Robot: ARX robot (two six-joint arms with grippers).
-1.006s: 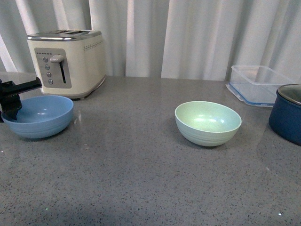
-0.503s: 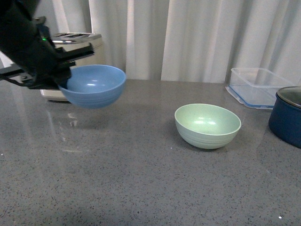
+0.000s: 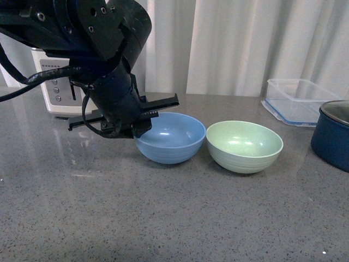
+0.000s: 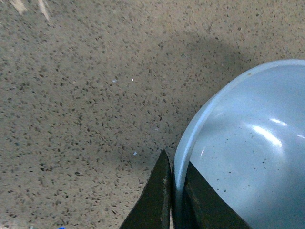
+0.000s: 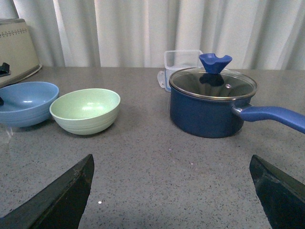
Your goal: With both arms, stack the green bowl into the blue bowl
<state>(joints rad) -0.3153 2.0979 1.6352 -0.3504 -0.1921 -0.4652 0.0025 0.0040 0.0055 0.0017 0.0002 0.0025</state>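
The light blue bowl (image 3: 168, 137) rests on the grey counter, right next to the pale green bowl (image 3: 244, 146). My left gripper (image 3: 137, 123) is shut on the blue bowl's left rim; in the left wrist view its fingers (image 4: 159, 193) pinch the rim of the blue bowl (image 4: 248, 162). The right wrist view shows the blue bowl (image 5: 25, 103) and green bowl (image 5: 86, 110) side by side at the far left. My right gripper (image 5: 174, 191) is open and empty, low over the counter, well away from both bowls. The right arm is out of the front view.
A cream toaster (image 3: 52, 82) stands at the back left behind my left arm. A clear plastic container (image 3: 299, 98) and a dark navy lidded pot (image 3: 332, 134) stand at the right; the pot (image 5: 212, 102) with its long handle is near my right gripper.
My left arm has carried the blue bowl from the far left, lifted it, then brought it rightward and down onto the counter beside the green bowl, which has shifted slightly right.
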